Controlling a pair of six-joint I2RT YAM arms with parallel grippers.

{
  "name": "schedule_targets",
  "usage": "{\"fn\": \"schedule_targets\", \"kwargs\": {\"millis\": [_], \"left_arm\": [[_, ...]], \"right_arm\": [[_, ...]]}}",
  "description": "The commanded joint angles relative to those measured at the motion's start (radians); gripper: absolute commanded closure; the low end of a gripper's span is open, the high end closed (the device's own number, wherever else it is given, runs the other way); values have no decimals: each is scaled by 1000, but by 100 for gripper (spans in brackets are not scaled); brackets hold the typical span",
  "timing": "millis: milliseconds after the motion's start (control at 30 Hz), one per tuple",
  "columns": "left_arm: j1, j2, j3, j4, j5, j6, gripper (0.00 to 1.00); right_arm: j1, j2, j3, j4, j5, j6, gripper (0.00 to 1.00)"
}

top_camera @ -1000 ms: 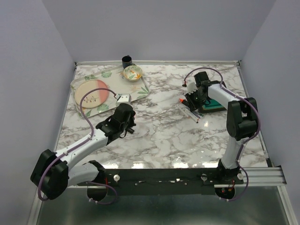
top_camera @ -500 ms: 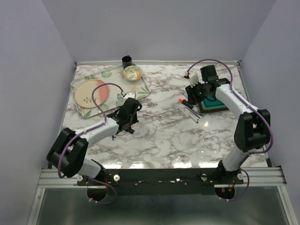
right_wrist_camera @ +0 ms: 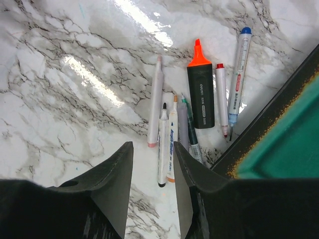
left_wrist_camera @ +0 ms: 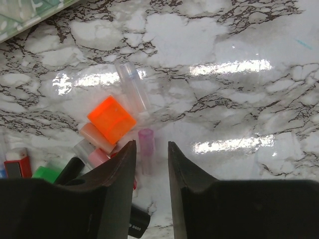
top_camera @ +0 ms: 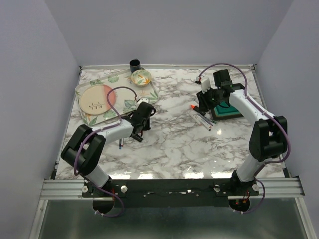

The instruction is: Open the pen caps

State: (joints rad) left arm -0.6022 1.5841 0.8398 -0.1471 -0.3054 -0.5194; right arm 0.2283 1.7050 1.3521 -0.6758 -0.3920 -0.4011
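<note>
In the left wrist view a heap of pen caps lies on the marble: an orange cap (left_wrist_camera: pixel 111 118), a clear cap (left_wrist_camera: pixel 133 87), a pink see-through cap (left_wrist_camera: pixel 146 142), with red (left_wrist_camera: pixel 14 167), green (left_wrist_camera: pixel 47 173) and black (left_wrist_camera: pixel 134 221) ones lower left. My left gripper (left_wrist_camera: pixel 151 145) is open and empty, its jaws either side of the pink cap. The pens (right_wrist_camera: pixel 172 124) lie side by side uncapped, with a black highlighter with an orange tip (right_wrist_camera: pixel 201 97) and a blue-ended white pen (right_wrist_camera: pixel 239 69). My right gripper (right_wrist_camera: pixel 153 145) is open and empty above them.
A dark tray with a green inside (top_camera: pixel 227 110) lies right of the pens (top_camera: pixel 203 119). A leaf-pattern tray (top_camera: pixel 85 118) at back left holds a plate (top_camera: pixel 94 99) and a bowl (top_camera: pixel 140 77). A black cup (top_camera: pixel 134 64) stands behind it. The right gripper (top_camera: pixel 204 102) hovers mid-right.
My left arm has lowered its gripper toward the marble near the leaf tray's corner. My right gripper rose from the pens one second ago and has stayed still since.
</note>
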Motion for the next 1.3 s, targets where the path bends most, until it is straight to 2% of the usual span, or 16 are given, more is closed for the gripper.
{"fn": "schedule_targets", "kwargs": {"millis": [0, 233, 300, 333, 567, 733, 833, 967, 1067, 1100, 1267], "left_arm": [[2, -15, 22, -20, -8, 10, 57], [2, -159, -25, -29, -9, -11, 52], [2, -241, -54, -23, -14, -34, 44], [2, -272, -89, -22, -12, -45, 43], [33, -512, -284, 49, 40, -226, 4], [76, -550, -329, -11, 48, -419, 4], [81, -558, -331, -55, 20, -470, 10], [82, -569, -352, -81, -37, -566, 31], [82, -558, -346, -127, -86, -602, 40], [82, -550, -338, -153, -101, -643, 41], [85, -466, -275, -238, -147, -666, 41]], "right_arm": [[6, -30, -10, -7, -34, -10, 55], [6, -44, -14, -7, -62, -10, 55], [6, -47, -16, -7, -71, -8, 55], [6, -47, -16, -7, -77, -10, 55], [9, -50, -18, -7, -96, -10, 55], [14, -48, -19, -7, -99, -8, 55], [16, -45, -19, -7, -99, -8, 55], [16, -44, -19, -5, -97, -7, 55], [17, -42, -19, -7, -97, -7, 55], [17, -42, -19, -7, -99, -8, 55], [20, -39, -18, -7, -99, -5, 55]]}}
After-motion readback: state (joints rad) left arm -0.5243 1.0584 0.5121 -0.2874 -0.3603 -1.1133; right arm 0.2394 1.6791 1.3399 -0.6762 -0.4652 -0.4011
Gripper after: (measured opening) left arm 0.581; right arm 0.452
